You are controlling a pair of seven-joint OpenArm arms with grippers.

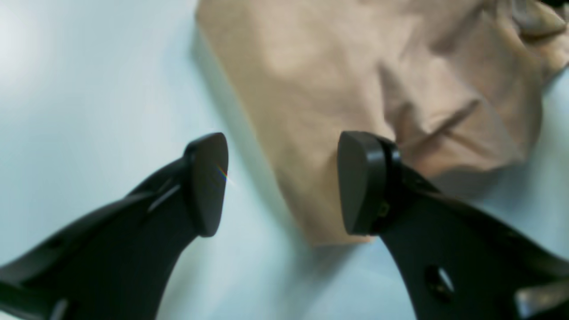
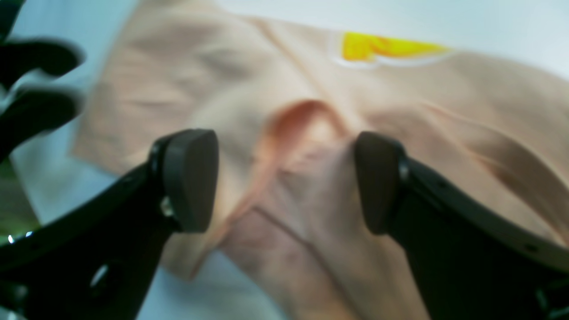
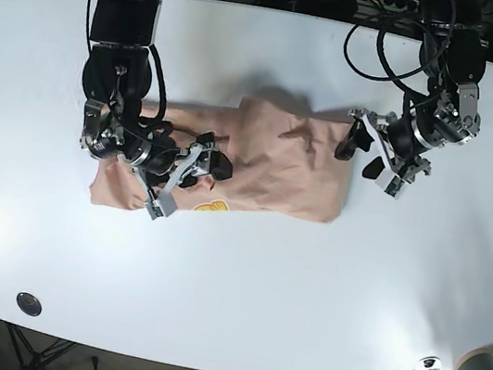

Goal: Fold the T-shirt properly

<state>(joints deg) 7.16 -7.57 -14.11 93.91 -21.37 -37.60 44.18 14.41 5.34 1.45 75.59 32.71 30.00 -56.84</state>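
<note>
Both arms reach in from the far side of the room. The left end effector hangs with its two dark pads partway apart, nothing between them. The right end effector is spread wide, its arm stretched lower and its wrist turned toward the other arm.

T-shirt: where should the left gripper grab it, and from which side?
Take the T-shirt at its far right corner, the free edge that lies flat between the open fingers of the left gripper. Come straight down from above and slightly from the bare table side, so that one finger slides under the edge. The cloth there is smooth; the wrinkles and bunching sit further in, so they would probably give a messier pinch.
</note>
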